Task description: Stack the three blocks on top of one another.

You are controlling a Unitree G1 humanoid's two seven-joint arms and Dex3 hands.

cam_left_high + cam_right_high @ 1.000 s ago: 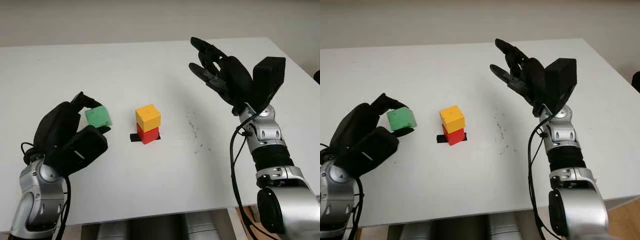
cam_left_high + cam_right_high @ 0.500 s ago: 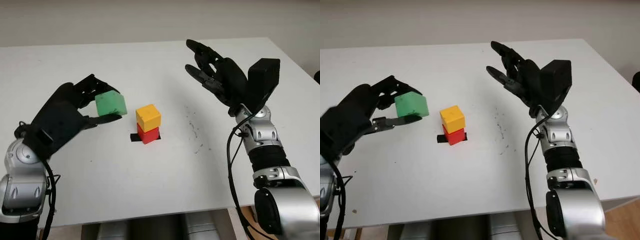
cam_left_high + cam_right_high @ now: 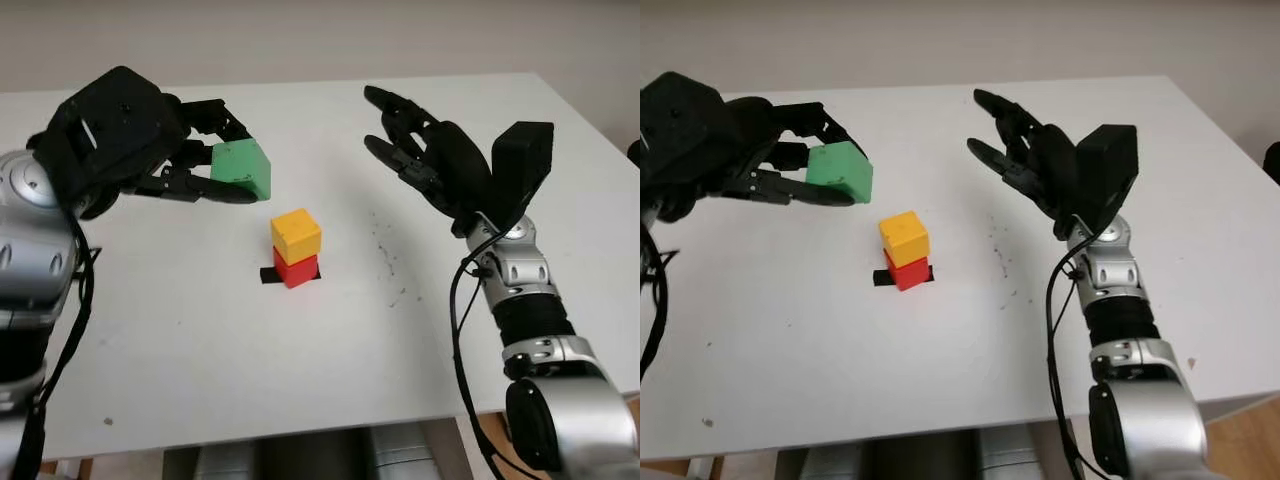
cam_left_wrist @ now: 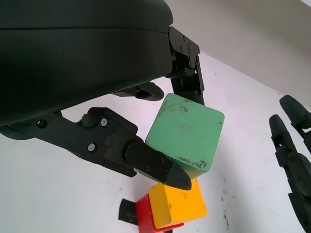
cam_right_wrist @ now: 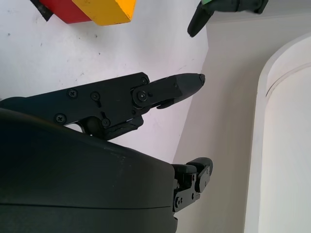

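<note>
Left hand [image 3: 190, 165] clamps green block [image 3: 241, 168] above-left of yellow block [image 3: 296, 234] on red block [image 3: 297, 269]; right hand [image 3: 425, 160] open, raised beside stack.

left hand [image 3: 180, 160] raised, fingers clamped; right hand [image 3: 425, 160] open, aloft.

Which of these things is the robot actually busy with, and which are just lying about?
Part of the job:
- green cube-shaped block, held in the air by the left hand
- yellow cube-shaped block, sitting on the red one
- red cube-shaped block

Just there:
- black tape patch under the red block
- white table
- open right hand, raised beside the stack
</note>
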